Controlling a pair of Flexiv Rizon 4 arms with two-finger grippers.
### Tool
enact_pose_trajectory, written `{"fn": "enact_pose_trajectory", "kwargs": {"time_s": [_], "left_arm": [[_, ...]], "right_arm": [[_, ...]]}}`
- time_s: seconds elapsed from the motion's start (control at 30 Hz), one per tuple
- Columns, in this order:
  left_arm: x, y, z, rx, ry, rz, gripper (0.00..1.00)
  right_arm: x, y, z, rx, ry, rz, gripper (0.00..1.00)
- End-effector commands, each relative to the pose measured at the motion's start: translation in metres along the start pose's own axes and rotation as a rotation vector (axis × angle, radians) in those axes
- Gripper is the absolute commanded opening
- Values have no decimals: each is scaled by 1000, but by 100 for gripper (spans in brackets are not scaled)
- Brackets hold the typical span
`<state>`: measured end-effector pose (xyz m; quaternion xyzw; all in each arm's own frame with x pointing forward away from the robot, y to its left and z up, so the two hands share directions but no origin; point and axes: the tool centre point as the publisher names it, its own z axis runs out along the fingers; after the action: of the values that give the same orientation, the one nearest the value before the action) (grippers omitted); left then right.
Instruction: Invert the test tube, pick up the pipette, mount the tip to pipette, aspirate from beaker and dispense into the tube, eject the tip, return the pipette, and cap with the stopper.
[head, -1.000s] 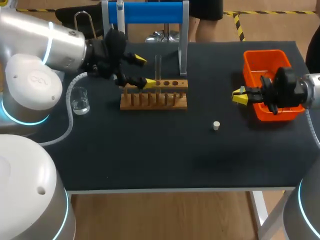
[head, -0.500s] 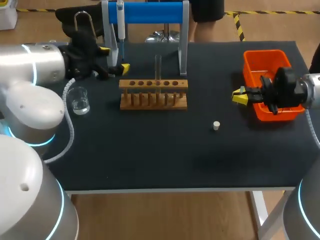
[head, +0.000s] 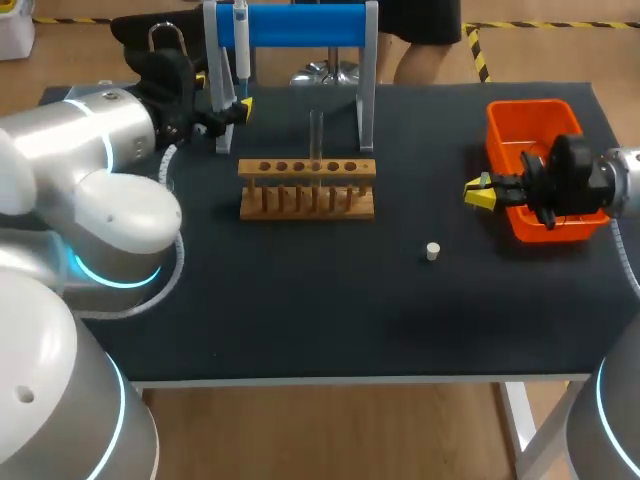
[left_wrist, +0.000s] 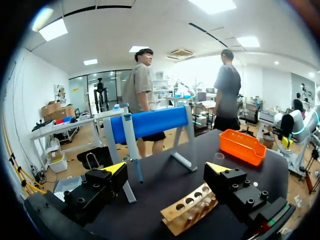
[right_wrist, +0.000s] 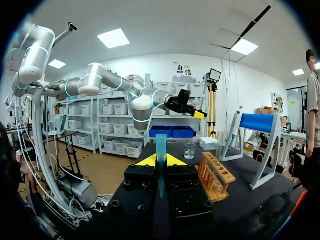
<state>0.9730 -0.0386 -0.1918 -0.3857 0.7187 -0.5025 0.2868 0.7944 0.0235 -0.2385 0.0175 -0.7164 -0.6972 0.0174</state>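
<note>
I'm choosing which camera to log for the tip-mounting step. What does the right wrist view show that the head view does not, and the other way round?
Only the right wrist view: the beaker, which does not show from above. Only the head view: the white stopper lying on the table. Both share the blue pipette tip clamped upright in the right end effector, the pipette hanging on the stand, the wooden rack, the blue-barred stand and the left end effector, open beside that stand.
</note>
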Motion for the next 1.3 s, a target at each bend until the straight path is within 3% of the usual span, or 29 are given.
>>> {"fn": "enact_pose_trajectory", "kwargs": {"time_s": [0.03,0.3,0.57,1.3], "left_arm": [[-2,-8,25,-12,-142,-14,100],[-24,-18,43,23,-232,-57,100],[-38,-24,63,45,-270,-78,100],[-59,-35,109,82,-248,-114,100]], "right_arm": [[1,1,0,3,-3,0,0],[1,1,0,3,-3,0,0],[1,1,0,3,-3,0,0],[1,1,0,3,-3,0,0]]}}
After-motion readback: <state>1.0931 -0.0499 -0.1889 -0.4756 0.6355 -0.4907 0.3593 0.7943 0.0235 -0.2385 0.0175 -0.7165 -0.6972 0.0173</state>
